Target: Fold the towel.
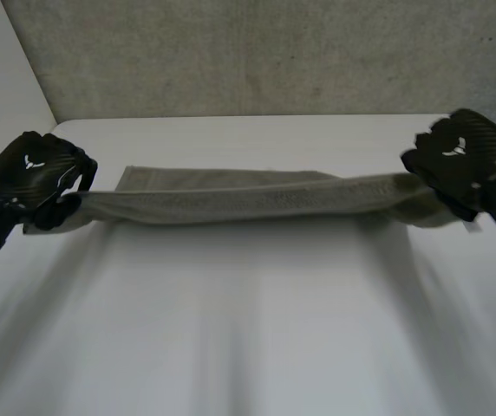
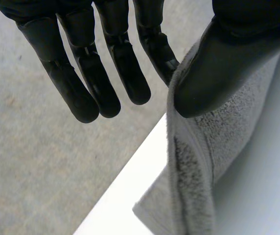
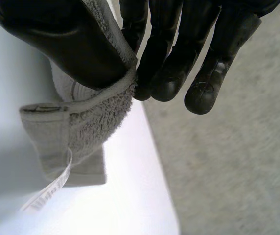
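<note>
Left hand (image 1: 35, 173) fingers (image 2: 125, 73): nearly straight, spread; towel (image 2: 218, 142) end pinched between thumb and nearest finger; contact hidden by cloth.
Right hand (image 1: 469, 160) fingers (image 3: 169, 73): lightly curled; towel's other end clamped against thumb; label (image 3: 49, 188) hung beneath.
Towel: stretched between both hands, raised; rear part laid on table (image 1: 248, 329).
Table: white; near edge cut off.

The towel (image 1: 248, 198) was plain grey-beige, its label (image 3: 52, 188) white with grey lettering. The left hand (image 1: 35, 173) at nine o'clock and the right hand (image 1: 469, 156) at three o'clock were black (each bore a small white mark). The table (image 1: 248, 329) was white, and the wall (image 1: 257, 52) at twelve o'clock was mottled grey.
</note>
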